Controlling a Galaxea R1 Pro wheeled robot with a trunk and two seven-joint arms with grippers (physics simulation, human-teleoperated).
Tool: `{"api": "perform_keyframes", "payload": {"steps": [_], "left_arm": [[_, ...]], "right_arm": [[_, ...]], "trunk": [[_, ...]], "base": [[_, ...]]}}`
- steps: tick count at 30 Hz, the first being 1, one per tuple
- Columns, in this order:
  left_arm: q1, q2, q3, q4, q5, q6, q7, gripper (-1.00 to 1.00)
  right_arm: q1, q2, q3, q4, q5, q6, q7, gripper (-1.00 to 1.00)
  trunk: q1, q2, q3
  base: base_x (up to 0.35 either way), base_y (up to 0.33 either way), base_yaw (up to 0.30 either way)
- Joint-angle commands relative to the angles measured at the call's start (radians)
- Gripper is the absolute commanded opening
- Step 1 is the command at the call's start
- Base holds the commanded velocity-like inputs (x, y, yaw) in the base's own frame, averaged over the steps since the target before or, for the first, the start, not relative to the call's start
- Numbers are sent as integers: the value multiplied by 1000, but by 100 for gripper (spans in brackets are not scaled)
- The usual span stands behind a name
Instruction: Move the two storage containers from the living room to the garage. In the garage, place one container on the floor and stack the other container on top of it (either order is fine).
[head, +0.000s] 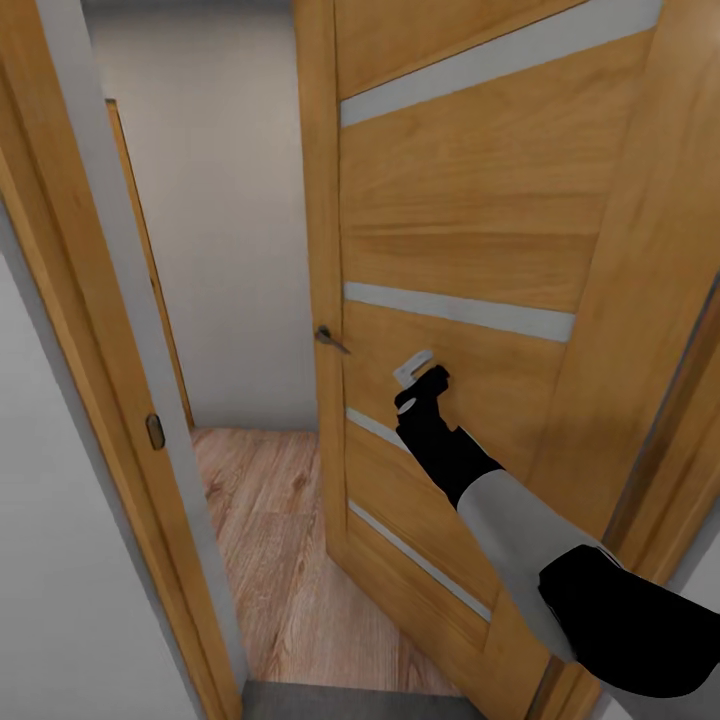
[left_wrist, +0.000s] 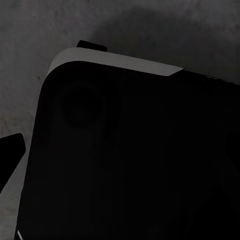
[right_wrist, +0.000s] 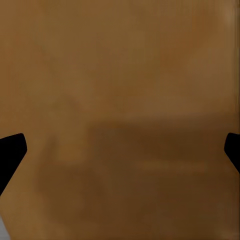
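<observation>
Light wood-plank flooring (head: 270, 540) shows past the wooden door (head: 450, 240); right gripper (right_wrist: 120, 150) spread wide against it.

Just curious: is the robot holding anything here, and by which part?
Nothing is held. The right gripper is open against the wooden door, not on its handle.

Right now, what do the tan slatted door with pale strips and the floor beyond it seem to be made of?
The tan slatted door looks like matt wood veneer, going by its grain; its pale strips may be frosted glass or painted inlay. The plank floor reads as light wood or laminate, with visible board seams.
</observation>
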Motion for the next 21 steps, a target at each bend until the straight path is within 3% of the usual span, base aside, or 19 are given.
{"api": "perform_keyframes", "payload": {"steps": [1,14,21], "left_arm": [[0,0,4,0,3,-2,-1,100],[0,0,4,0,4,-2,0,100],[0,1,3,0,4,0,0,100]], "right_arm": [[-1,0,4,-1,20,11,-4,100],[-1,0,6,-1,20,13,-4,100],[-1,0,6,-1,20,12,-3,100]], "trunk": [[0,0,-1],[0,0,-1],[0,0,-1]], "base": [[0,0,0],[0,0,0],[231,0,0]]}}
